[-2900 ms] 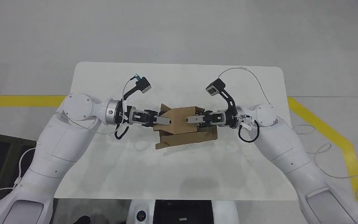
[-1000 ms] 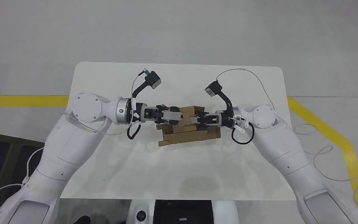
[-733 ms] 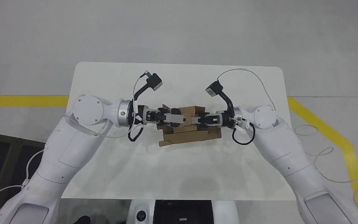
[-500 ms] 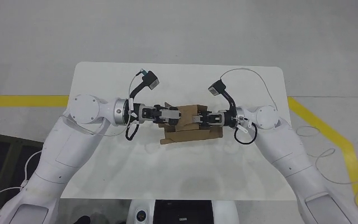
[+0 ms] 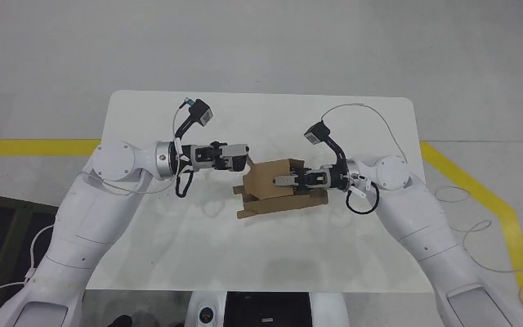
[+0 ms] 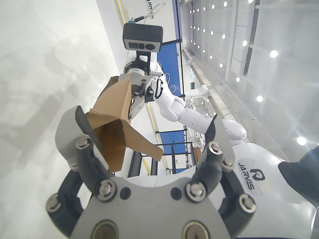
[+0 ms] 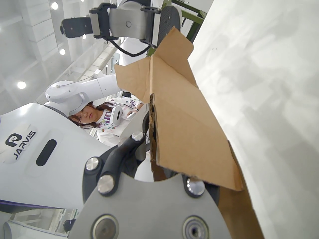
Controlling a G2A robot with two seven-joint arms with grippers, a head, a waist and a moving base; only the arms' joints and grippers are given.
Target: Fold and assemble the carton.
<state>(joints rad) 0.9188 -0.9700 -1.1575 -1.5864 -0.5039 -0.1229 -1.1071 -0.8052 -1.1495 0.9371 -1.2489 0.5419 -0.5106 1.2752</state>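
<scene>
The brown cardboard carton point(image 5: 274, 186) is held partly unfolded above the middle of the white table point(image 5: 163, 245), flaps sticking out. My right gripper point(image 5: 283, 177) is shut on the carton's top panel; in the right wrist view the carton point(image 7: 182, 115) edge runs between my right gripper's point(image 7: 149, 135) jaws. My left gripper point(image 5: 243, 157) hangs open just left of the carton, apart from it. From the left wrist, the left gripper point(image 6: 147, 125) shows its fingers spread wide, with the carton point(image 6: 112, 130) beyond them and the right gripper point(image 6: 135, 100) on its top panel.
Bare table surface lies below the carton. A yellow floor line point(image 5: 41, 147) runs past both sides of the table.
My left gripper has let go of the carton and drawn back to the left. The carton, still in the right gripper, has shifted slightly right and towards the front.
</scene>
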